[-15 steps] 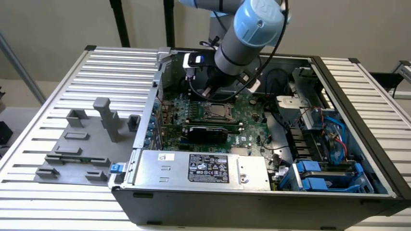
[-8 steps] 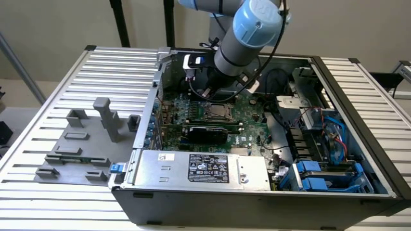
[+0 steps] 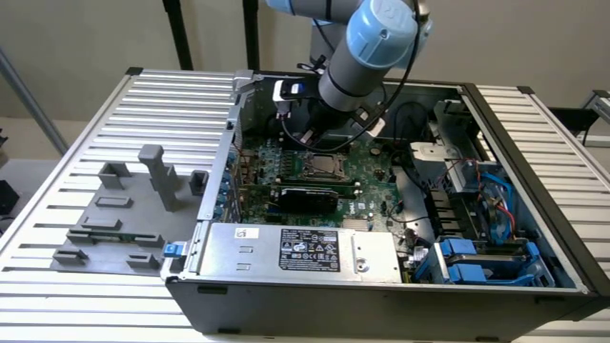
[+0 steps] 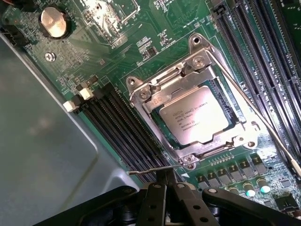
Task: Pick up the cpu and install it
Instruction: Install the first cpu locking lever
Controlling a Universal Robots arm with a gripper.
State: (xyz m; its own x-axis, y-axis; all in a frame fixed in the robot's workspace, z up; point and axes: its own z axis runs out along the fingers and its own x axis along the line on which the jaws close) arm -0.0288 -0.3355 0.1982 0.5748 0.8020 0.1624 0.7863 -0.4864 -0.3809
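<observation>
- CPU (image 4: 200, 118) is sitting flat inside the socket frame (image 4: 188, 92), its silvery top facing up at my wrist camera, so I am judging the chip already seated on the motherboard (image 4: 141, 37).
- I am seeing the gripper (image 4: 164, 188) hanging just above the board's edge near the socket, its dark fingers (image 4: 153, 202) pressed together on nothing; it is touching no chip.
- I am noticing the thin retention lever (image 4: 254, 108) lying alongside the frame, seemingly unlatched.
- I am watching the arm (image 3: 353, 71) reaching down into the open computer case (image 3: 533, 236), which is lying on the slatted bench (image 3: 76, 143).
</observation>
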